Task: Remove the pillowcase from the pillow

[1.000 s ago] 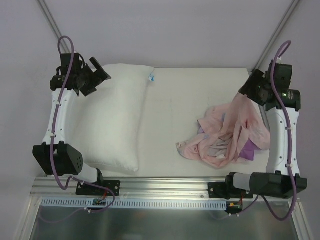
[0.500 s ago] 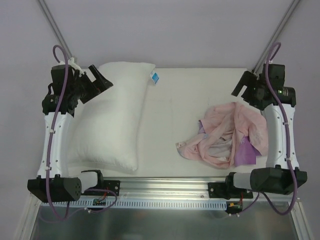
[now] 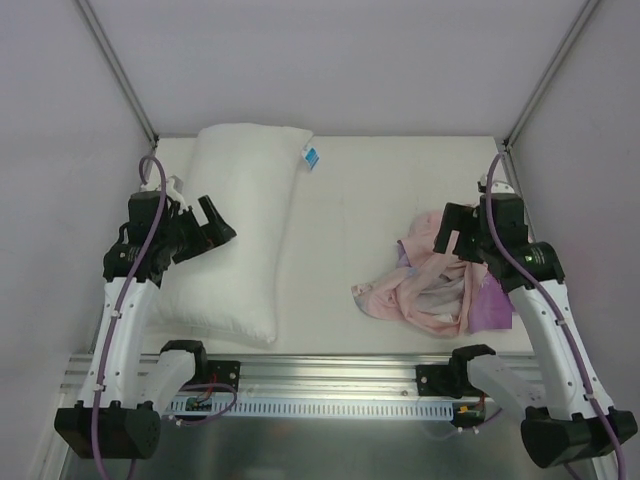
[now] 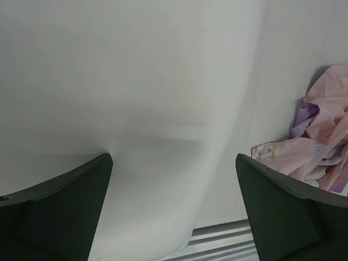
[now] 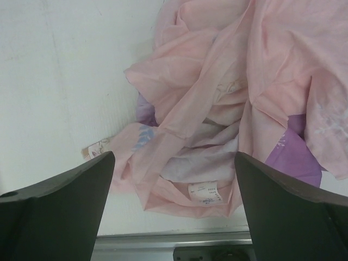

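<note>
Left wrist: pillow cropped; pillowcase partly out of frame

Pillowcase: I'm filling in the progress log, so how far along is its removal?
Done: the plump plain white pillow lies bare on the left, and the crumpled pink-purple printed fabric pillowcase lies apart from it on the right. In hand: nothing; the left gripper and right gripper are both open and empty. Left: nothing visible.

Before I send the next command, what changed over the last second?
The right gripper let go of the pillowcase, which dropped from its lifted drape into a flatter heap. Both arms pulled back toward the near edge; the left gripper, open, now hovers over the left side of the pillow. The pillow stayed put.
</note>
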Tool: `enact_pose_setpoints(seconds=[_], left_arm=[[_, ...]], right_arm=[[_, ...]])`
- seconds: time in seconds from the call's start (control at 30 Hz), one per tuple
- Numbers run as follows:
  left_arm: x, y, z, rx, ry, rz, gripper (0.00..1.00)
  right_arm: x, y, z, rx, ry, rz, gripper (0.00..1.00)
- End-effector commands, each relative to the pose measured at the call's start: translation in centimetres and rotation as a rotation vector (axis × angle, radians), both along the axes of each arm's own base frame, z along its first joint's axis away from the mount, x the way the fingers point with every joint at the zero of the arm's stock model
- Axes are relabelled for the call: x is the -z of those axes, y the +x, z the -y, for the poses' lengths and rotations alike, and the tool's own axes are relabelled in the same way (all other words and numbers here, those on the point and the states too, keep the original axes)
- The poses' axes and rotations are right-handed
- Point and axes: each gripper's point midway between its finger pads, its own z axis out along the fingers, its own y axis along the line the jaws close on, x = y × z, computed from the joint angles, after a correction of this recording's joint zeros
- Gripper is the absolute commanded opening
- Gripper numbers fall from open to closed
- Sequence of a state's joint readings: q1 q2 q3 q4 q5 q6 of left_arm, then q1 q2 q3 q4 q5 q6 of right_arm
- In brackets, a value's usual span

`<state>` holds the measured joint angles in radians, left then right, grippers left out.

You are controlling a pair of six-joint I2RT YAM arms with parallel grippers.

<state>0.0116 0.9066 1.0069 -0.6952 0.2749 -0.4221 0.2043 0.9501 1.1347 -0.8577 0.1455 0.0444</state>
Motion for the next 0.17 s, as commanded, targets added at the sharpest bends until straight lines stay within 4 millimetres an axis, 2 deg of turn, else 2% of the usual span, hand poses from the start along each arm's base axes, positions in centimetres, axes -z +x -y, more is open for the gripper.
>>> enact_pose_setpoints(seconds=[0.0,0.13], left_arm=[[0.9,-0.1,-1.5,-0.037,0.090,0.013,0.99],[1.1,-0.1,-1.7,-0.042,0.104,0.012,0.99]], right_arm=[[-1.5,0.7,-0.4,-0.007,0.013,0.133,0.96],[-0.1,0.4,0.1,0.032,0.001,0.108,0.96]])
